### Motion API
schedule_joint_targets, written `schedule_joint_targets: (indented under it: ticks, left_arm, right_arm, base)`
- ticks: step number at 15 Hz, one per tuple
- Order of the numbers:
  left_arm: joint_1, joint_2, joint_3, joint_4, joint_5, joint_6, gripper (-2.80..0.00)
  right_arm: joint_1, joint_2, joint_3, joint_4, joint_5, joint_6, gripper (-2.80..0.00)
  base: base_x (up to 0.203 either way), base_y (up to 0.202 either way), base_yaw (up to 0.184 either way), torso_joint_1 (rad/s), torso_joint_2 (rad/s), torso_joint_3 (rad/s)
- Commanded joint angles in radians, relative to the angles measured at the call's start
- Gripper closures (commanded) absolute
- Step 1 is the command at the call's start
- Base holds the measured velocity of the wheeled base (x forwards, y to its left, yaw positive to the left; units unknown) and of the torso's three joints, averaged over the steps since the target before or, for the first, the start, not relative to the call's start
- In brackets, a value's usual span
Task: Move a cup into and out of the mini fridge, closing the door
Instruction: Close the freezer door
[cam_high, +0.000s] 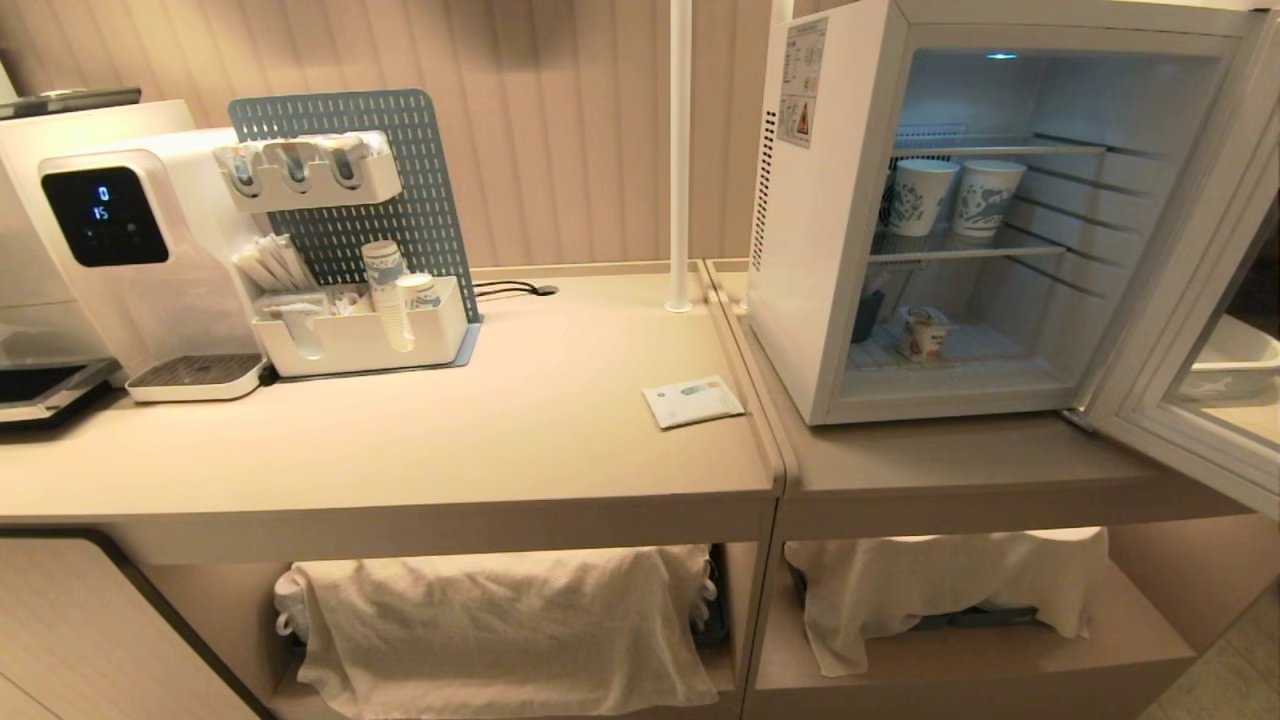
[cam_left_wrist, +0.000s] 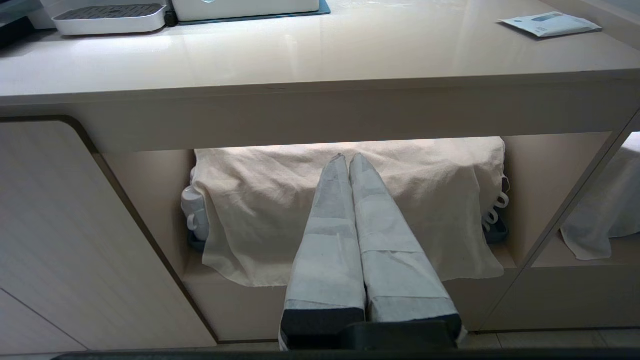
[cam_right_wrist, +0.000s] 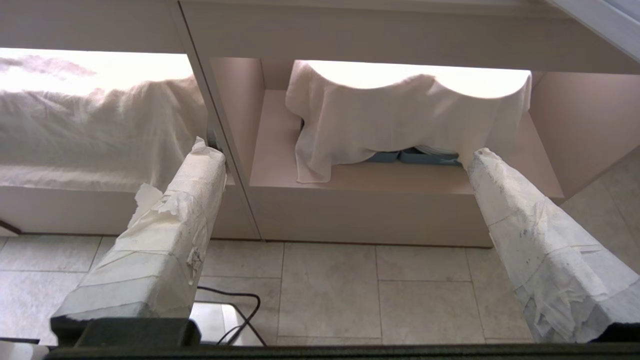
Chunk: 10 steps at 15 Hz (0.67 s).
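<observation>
Head view: mini fridge (cam_high: 815, 250) stands on the counter (cam_high: 500, 430), door (cam_high: 1190, 330) swung open; the cup (cam_high: 924, 333) sits on its bottom shelf.

Left wrist view: left gripper (cam_left_wrist: 348, 159) hangs low before the cloth (cam_left_wrist: 280, 200), fingers pressed together, empty.

Right wrist view: right gripper (cam_right_wrist: 340, 152) spread wide, empty, above the floor tiles (cam_right_wrist: 330, 290).
</observation>
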Motion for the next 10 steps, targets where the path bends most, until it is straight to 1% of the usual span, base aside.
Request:
schedule_joint_targets:
  ticks: [1, 10]
  left_arm:
    - [0.000, 0.000, 0.000, 0.000, 0.000, 0.000, 0.00]
    - [0.000, 0.000, 0.000, 0.000, 0.000, 0.000, 0.00]
  right_arm:
    - [-0.005, -0.014, 0.011, 0.001, 0.000, -0.002, -2.80]
    - [-0.009, -0.081, 0.060, -0.021, 0.002, -0.005, -2.80]
  base:
    - [0.000, 0.000, 0.000, 0.000, 0.00, 0.000]
    - [0.000, 0.000, 0.000, 0.000, 0.00, 0.000]
